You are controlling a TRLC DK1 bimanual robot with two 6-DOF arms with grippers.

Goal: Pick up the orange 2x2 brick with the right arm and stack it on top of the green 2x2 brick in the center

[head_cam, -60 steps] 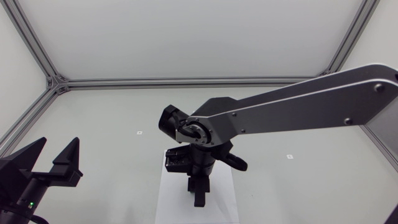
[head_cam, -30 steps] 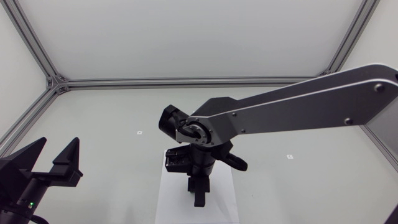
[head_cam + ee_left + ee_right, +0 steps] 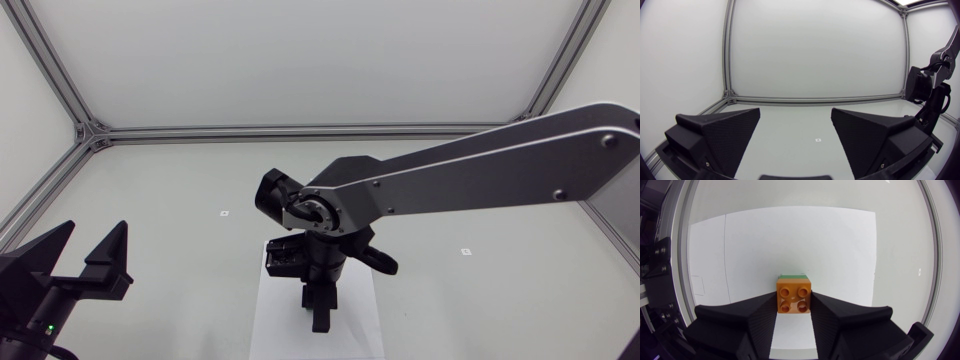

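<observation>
Pinching the orange brick (image 3: 794, 296) in the right tool (image 3: 794, 302), right over the green brick (image 3: 793, 275)

Both fingers press on opposite side walls of the orange one, studs facing the wrist camera. Only a thin green edge peeks out just past it, so it's over or on the green brick, mid white sheet (image 3: 840, 255) on the desk (image 3: 200, 180). Can't tell if the studs have clicked in. My guess is hard, light, stiff plastic with smooth sides, so a bit slippery but not fragile. The flat side walls look like the spot to hold, squarely so it doesn't twist, and seating it probably wants a straight push down. Left tool (image 3: 796, 117) sits wide open and empty, well apart on its own side. No bins or trays in sight, so nothing to say on containers.
</observation>
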